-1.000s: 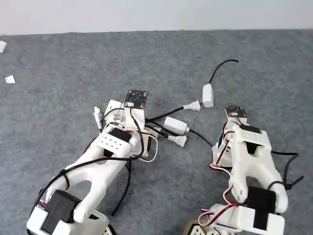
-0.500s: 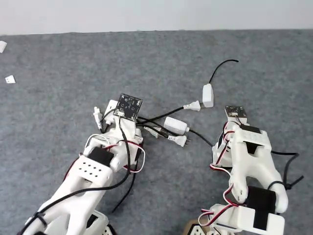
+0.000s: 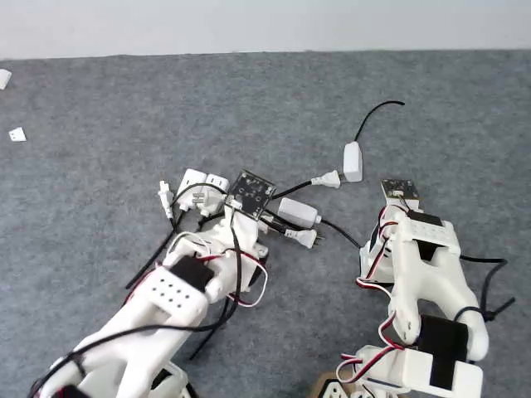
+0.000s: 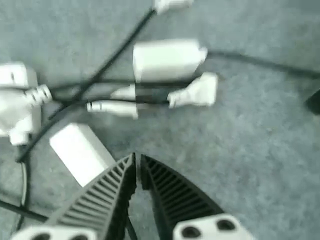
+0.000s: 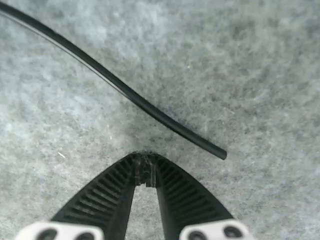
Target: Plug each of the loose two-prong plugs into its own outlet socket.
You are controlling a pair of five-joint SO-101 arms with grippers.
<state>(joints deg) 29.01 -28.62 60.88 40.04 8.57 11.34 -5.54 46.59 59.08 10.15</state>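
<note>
My left gripper (image 4: 137,162) is shut with nothing in it and hovers over a tangle of cords. Just ahead of it lie a white adapter block (image 4: 167,60), a white two-prong plug (image 4: 195,92) and a second plug (image 4: 112,106). Another white block (image 4: 80,152) lies close beside the fingers. From above, the left arm's wrist (image 3: 251,193) sits between two white sockets (image 3: 203,180) and the adapter block (image 3: 299,211). Loose plugs lie on the carpet (image 3: 328,178) (image 3: 308,239). My right gripper (image 5: 145,175) is shut and empty, near a black cable end (image 5: 220,155).
A white socket (image 3: 353,162) on a black cord lies at the back right. Another small plug (image 3: 164,200) rests left of the sockets. Black cords (image 3: 274,197) cross the middle. Grey carpet (image 3: 99,116) covers the table, with white scraps (image 3: 17,133) at the far left.
The left arm has swung its wrist to the right, from over the two sockets toward the adapter block and plugs in the middle. The right arm has kept still.
</note>
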